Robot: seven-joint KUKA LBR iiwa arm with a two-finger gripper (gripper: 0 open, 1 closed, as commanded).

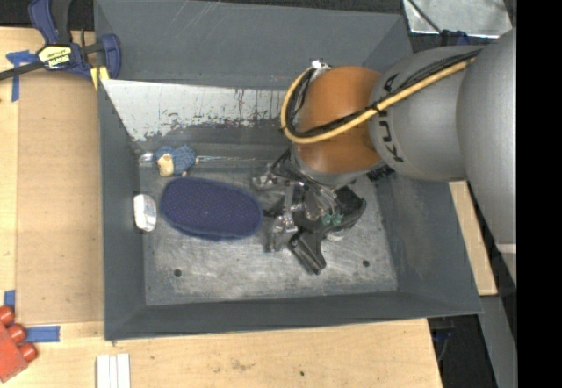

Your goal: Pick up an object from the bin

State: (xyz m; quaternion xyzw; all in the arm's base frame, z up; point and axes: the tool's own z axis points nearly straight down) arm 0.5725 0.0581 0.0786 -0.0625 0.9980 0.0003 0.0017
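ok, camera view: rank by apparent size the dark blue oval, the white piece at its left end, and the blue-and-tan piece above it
1. dark blue oval, clearly the largest.
2-3. white piece and blue-and-tan piece look about alike, so no ranking.

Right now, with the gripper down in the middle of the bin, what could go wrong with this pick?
1. The gripper is close beside the right end of the dark blue oval thing, so it may shove that aside rather than lift it.
2. Small dark and green things crowd its other side; it might catch two at once, or none.
3. It looks low over the bin floor and could scrape it.
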